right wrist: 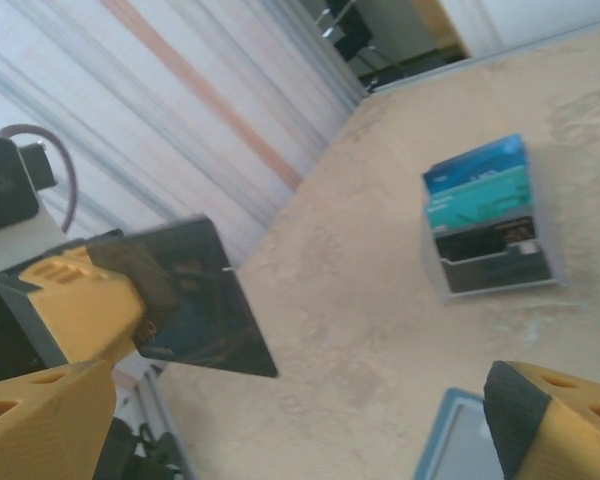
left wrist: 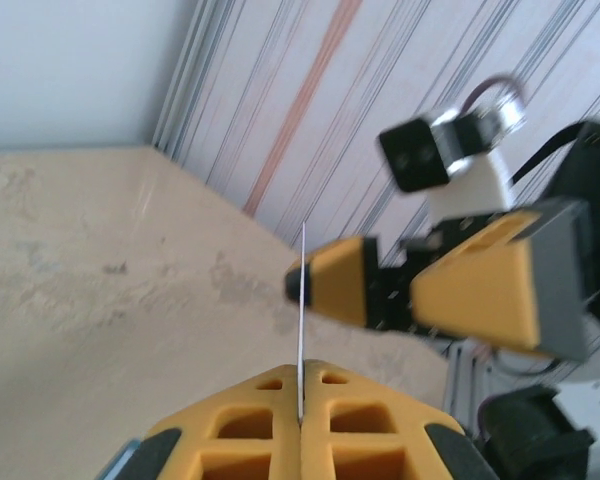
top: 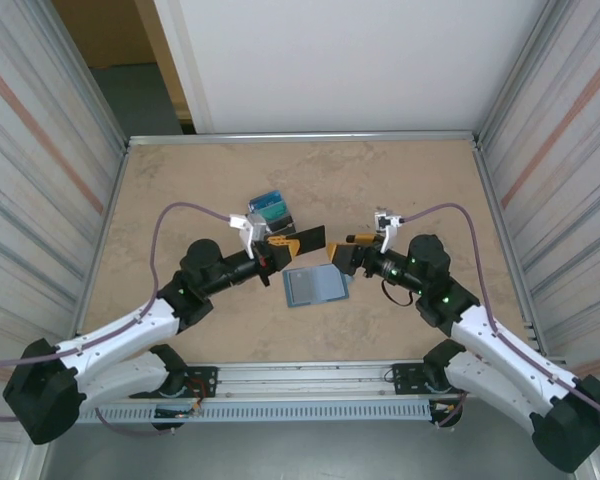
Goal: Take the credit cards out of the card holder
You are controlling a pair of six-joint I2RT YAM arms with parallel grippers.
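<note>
beige mottled table (top: pixel 180 180), ribbed walls (top: pixel 40 150); left fingers (top: pixel 285 245) pinch a dark card (top: pixel 308 240), right fingers (top: pixel 346 253) spread empty.

A beige, marble-patterned tabletop (top: pixel 180 180) lies evenly lit between a ribbed grey left wall (top: pixel 40 150) and right wall (top: pixel 560 130), each with an orange-brown stripe, with a plain white back panel (top: pixel 330 60) behind, a silver rail (top: pixel 310 375) along the near edge and a dim doorway (top: pixel 140 90) at far left.

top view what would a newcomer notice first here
The shut left gripper holds a dark card up at mid-table, with the open right gripper facing it. Near them the blue card holder lies open on the table, and behind the left gripper stands a small box of blue and teal cards.
</note>
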